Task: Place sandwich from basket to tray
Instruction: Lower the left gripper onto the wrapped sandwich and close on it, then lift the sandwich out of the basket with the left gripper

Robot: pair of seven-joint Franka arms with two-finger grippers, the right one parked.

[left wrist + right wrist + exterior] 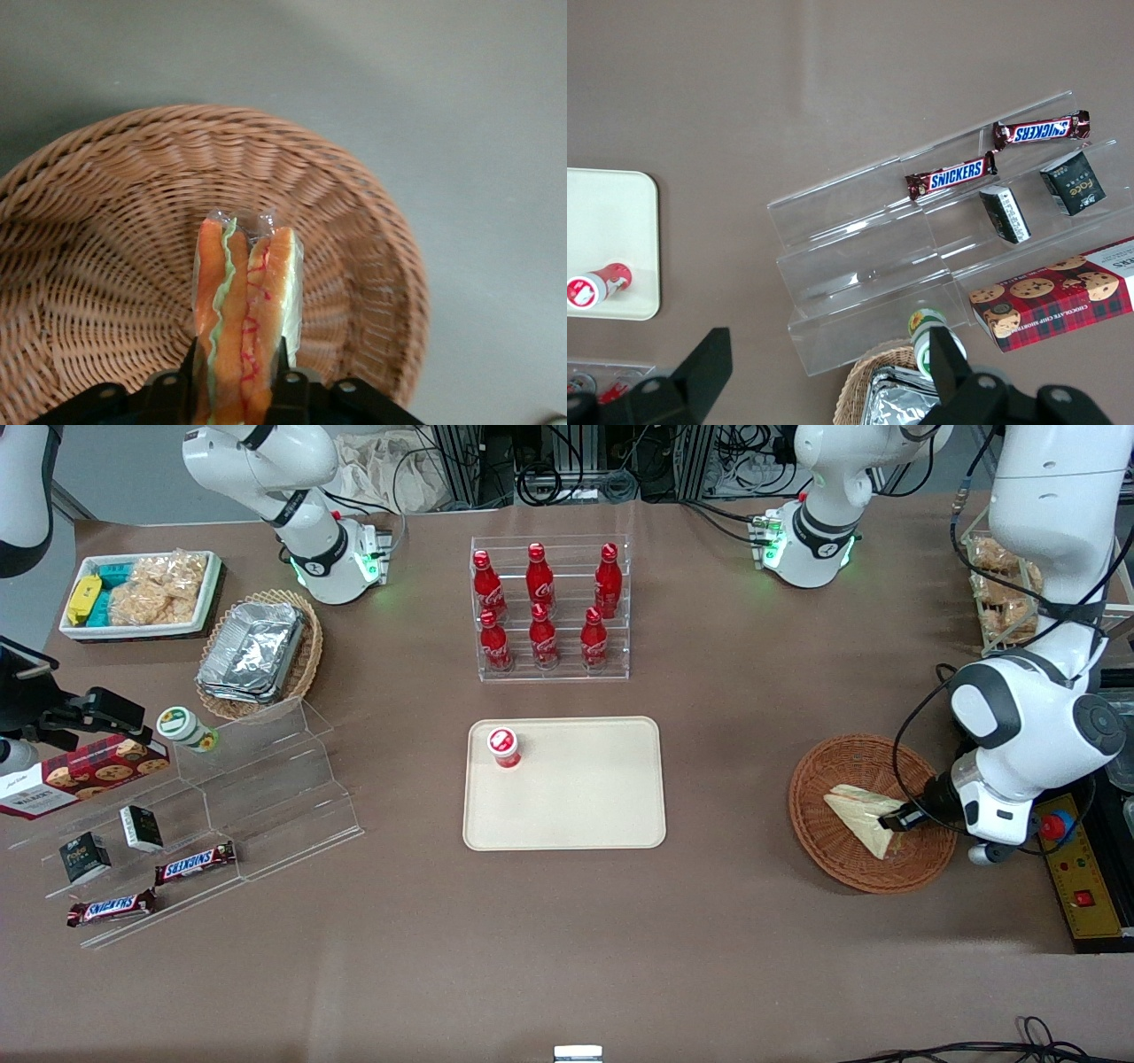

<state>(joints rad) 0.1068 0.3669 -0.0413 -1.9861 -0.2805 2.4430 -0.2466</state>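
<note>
The gripper [237, 390] is clenched on the sandwich [864, 815], its 2 fingers [189, 381] flanking the wedge's cut edge, inside the basket [828, 841] at the table's working-arm end, with the tray [611, 797] well apart toward the table's centre.

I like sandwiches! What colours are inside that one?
Orange, green and red layers in the sandwich, gripped by the gripper; the left wrist view shows it best.
</note>
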